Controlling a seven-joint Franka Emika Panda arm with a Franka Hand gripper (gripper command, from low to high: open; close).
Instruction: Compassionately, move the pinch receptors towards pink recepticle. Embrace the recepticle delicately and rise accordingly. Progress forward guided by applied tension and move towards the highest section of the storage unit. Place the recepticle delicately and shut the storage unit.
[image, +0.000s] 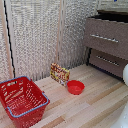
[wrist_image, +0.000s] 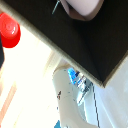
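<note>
The brown storage unit (image: 106, 40) is standing at the exterior view's right, against a pale woven screen (image: 40, 35), with its highest section (image: 106, 35) pulled out a little, so that the front and its silver bar handle (image: 104, 38) are jutting forward over the lower drawer (image: 107, 61). On the light wooden floor (image: 90, 100) a flat red bowl (image: 75, 87) is sitting near the middle, a small printed box (image: 60, 73) is standing just behind it, and a red wire-mesh basket (image: 22, 100) with a blue rim is resting toward the exterior view's left. Only a rounded white piece of the arm (image: 124, 75) is showing at the exterior view's right edge — the pinch receptors themselves are not appearing in either view, so I cannot tell whether they are spread or pressed together. The wrist view is looking down into the dark, open highest section of the unit, and a pale pink rounded shape (wrist_image: 85, 7), apparently the pink recepticle, is lying against that dark surface at the frame's edge — too blurred to say how it is sitting. The red bowl (wrist_image: 9, 29) is showing there too, on the light floor.
</note>
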